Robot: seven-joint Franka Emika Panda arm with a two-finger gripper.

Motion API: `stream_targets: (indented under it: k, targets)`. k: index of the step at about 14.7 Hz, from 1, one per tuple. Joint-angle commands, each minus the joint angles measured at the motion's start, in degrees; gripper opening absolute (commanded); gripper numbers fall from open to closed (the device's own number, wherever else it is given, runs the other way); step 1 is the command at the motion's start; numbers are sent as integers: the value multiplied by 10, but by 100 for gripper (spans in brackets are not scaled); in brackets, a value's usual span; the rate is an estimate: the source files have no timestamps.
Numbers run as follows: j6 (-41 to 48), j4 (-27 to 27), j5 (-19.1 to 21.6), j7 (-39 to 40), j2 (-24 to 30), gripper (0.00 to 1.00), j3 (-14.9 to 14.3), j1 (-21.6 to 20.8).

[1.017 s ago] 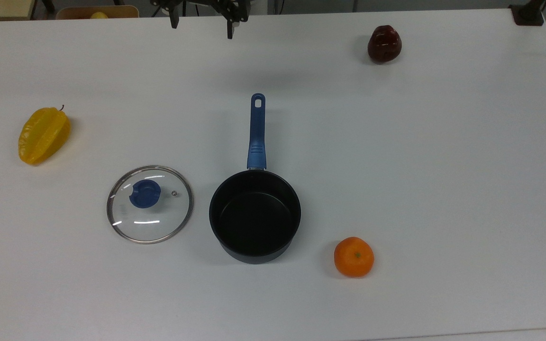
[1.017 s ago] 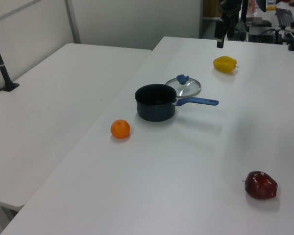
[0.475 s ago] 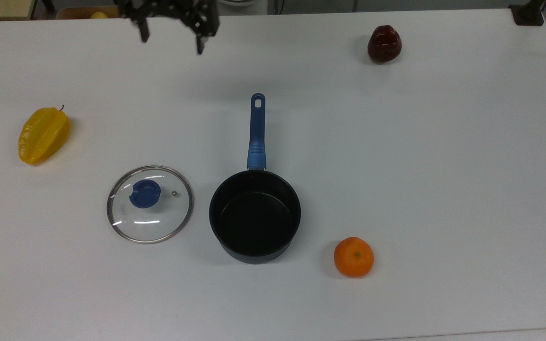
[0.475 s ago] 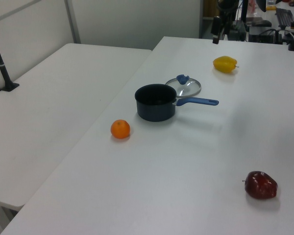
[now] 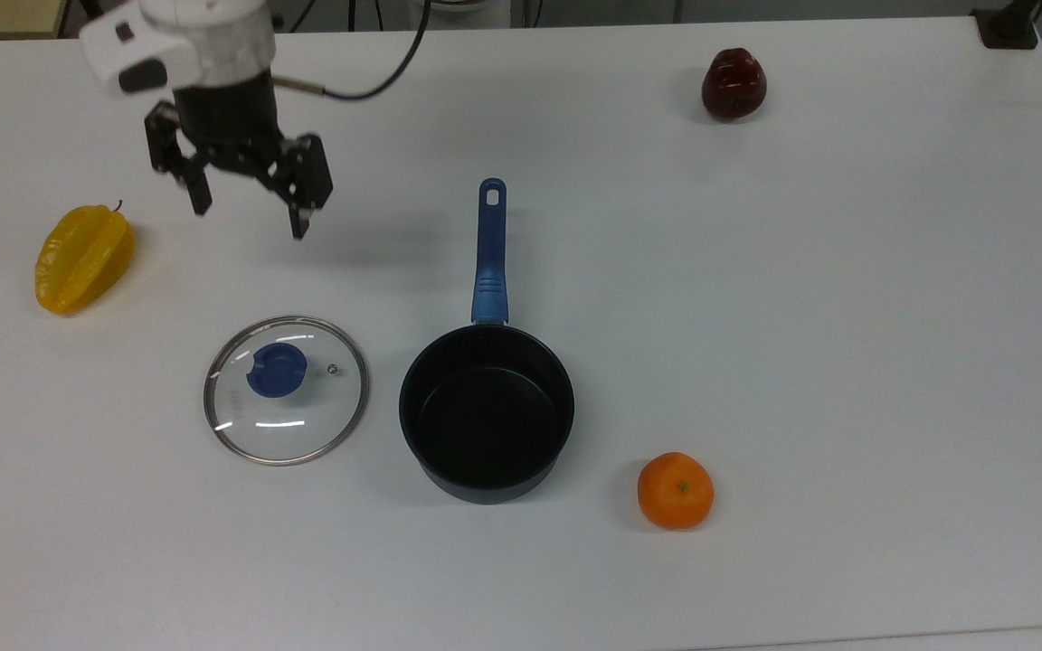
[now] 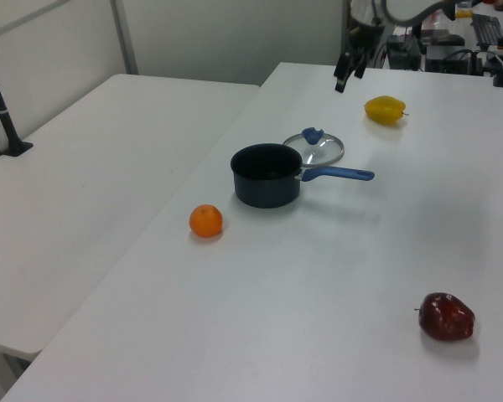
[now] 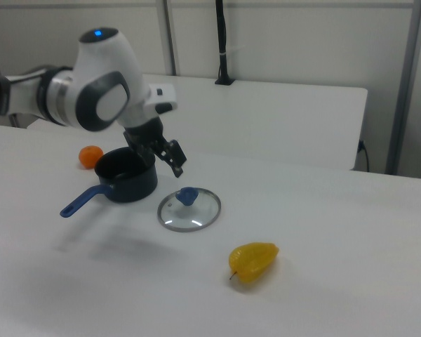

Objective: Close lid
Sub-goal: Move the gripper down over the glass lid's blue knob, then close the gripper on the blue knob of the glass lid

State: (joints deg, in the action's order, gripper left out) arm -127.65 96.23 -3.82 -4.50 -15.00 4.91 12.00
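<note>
1. I see the lid (image 5: 286, 390) lying flat on the desk (image 5: 847, 316), just beside the saucepan (image 5: 486, 413), on the top view's left of it.
2. My gripper (image 5: 251, 210) hangs above the desk, apart from the lid, fingers spread and holding nothing.
3. The saucepan stands uncovered; an orange (image 5: 676, 490) sits near it.

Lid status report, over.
Gripper open, empty, in the air. Lid flat on table beside the open saucepan, untouched. Nothing between gripper and lid.
</note>
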Motion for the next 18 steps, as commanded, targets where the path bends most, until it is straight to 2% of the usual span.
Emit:
stream_targets:
  k: [1, 7, 12, 14, 18]
  targets:
    - [-76, -3, 4, 18, -54, 100, -5, -4]
    - [-203, -4, -9, 19, -132, 100, -5, -9]
    - [-250, -3, -42, 19, -159, 100, -5, -9]
    - [-267, -4, -41, 17, -165, 100, -4, -8]
    - [-280, -3, -42, 17, -171, 92, -4, -11]
